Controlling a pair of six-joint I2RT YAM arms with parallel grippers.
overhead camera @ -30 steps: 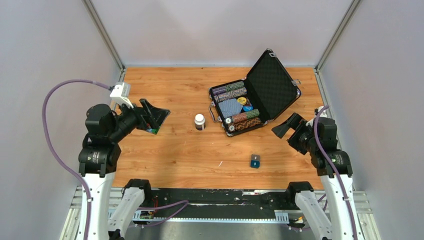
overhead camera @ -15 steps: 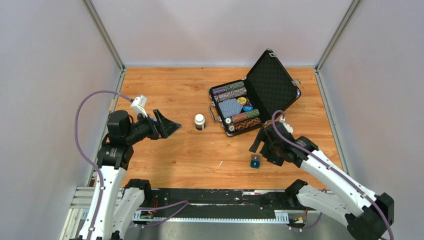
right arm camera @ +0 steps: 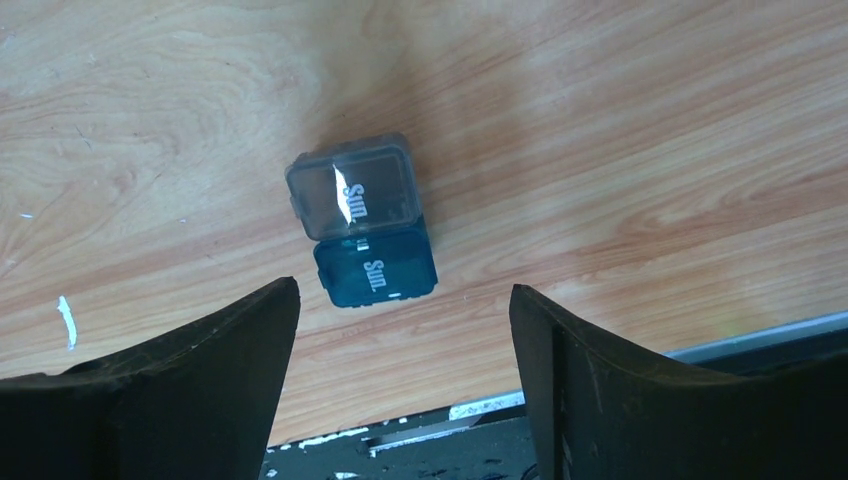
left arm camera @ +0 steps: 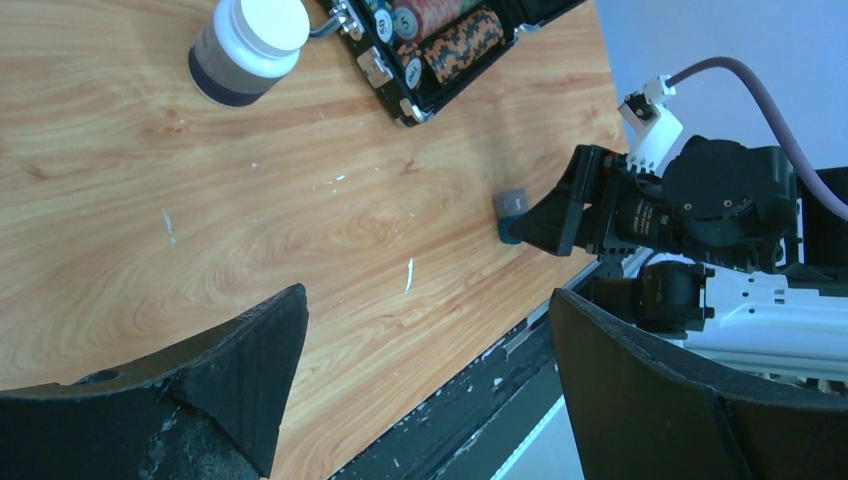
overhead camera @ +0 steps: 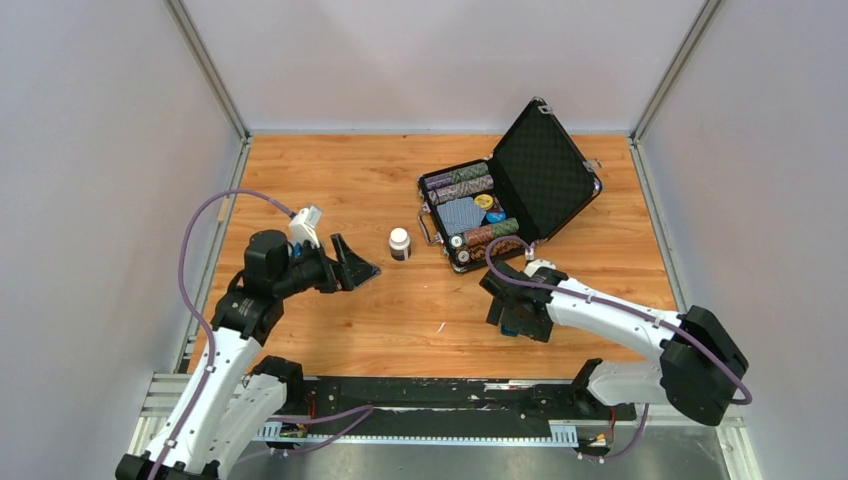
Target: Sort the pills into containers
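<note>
The container [right arm camera: 375, 268] is a tiny dark-teal box marked "Sun.", lying on the wooden table with a closed grey compartment at its side. It sits just beyond the fingertips of my right gripper [right arm camera: 405, 290], which hangs open above it with nothing between the jaws. In the top view the right gripper [overhead camera: 505, 305] covers the box. The left wrist view shows the container [left arm camera: 511, 203] beside the right gripper's fingers [left arm camera: 560, 212]. My left gripper [overhead camera: 365, 268] [left arm camera: 428, 300] is open and empty, left of a white-capped bottle [overhead camera: 399, 243] [left arm camera: 248, 50]. No loose pills are in view.
An open black chip case [overhead camera: 455, 215] [left arm camera: 430, 60] with chips and cards stands behind the right gripper, its lid raised. A small white fleck [overhead camera: 440, 327] lies on the wood. The table's near edge and a metal rail [overhead camera: 430, 392] run just below the box.
My right arm swung left from the right wall and came down over the container. My left arm moved right toward the bottle. Nothing was taken hold of.
</note>
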